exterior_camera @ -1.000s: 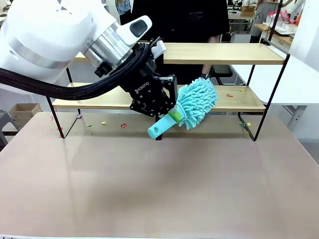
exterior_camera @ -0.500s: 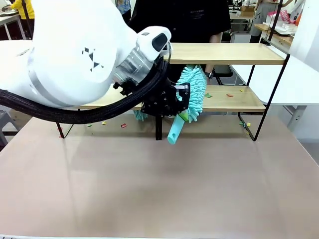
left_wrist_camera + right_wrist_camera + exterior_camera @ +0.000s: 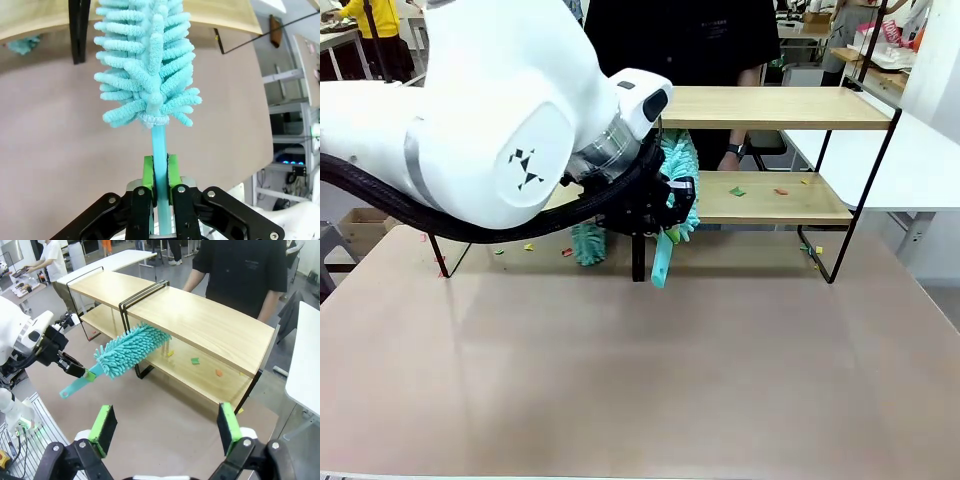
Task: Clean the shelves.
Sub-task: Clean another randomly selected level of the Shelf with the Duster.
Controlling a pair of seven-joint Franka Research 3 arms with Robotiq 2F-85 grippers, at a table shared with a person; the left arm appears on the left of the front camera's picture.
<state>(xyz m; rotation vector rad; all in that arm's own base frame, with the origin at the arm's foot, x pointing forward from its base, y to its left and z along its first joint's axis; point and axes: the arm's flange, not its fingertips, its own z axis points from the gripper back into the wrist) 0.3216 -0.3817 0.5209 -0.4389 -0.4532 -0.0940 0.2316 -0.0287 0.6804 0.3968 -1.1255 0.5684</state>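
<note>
Swung from slanting a second ago to nearly upright, the fluffy teal chenille duster (image 3: 678,160) pokes its head between the two tiers at the rack's centre.

The left gripper (image 3: 160,172) has its fingers pinching the duster's thin teal handle between green pads. The shelves (image 3: 770,107), light-wood boards on a thin black metal frame, stand along the far side of the brown surface (image 3: 640,370). Small coloured scraps (image 3: 737,191) lie on the lower board, right of centre. The right gripper (image 3: 165,426) hangs over the surface with fingers spread wide, holding nothing.
</note>
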